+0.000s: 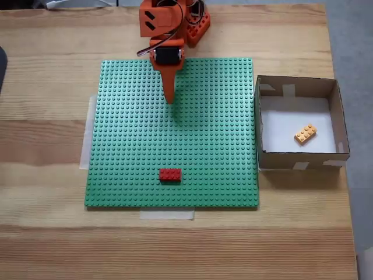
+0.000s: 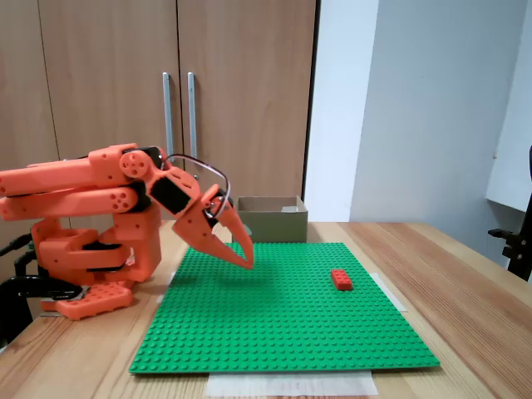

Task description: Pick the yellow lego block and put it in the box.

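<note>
Fingers of the orange hand [image 1: 169, 98] are pressed together, pointed down over the green baseplate [image 1: 221, 116], holding nothing. A red brick [image 1: 170, 174] is seen nearer the camera than the hand. Right of the hand, the yellow lego block [image 1: 305, 133] lies inside the box [image 1: 298, 158] on the tabletop [image 1: 46, 146].

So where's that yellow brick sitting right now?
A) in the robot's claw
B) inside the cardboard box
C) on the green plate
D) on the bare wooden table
B: in a fixed view from above, the yellow brick lies on the white floor of the cardboard box, while the claw hangs over the green plate.
</note>
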`<state>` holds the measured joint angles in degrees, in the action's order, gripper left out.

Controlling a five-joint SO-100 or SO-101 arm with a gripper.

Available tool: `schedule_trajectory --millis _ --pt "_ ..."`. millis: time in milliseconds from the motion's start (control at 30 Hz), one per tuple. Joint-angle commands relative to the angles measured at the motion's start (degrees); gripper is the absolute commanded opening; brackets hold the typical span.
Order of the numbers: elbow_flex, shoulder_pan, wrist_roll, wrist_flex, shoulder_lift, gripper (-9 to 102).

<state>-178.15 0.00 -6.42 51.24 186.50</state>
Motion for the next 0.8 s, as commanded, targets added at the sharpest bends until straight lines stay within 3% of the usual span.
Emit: schedule_trajectory --millis 0,767 --pt "-0.6 0.7 -1.0 -1.6 0.4 -1" --pt "-3.7 1.4 -0.3 -4.1 0.4 -1"
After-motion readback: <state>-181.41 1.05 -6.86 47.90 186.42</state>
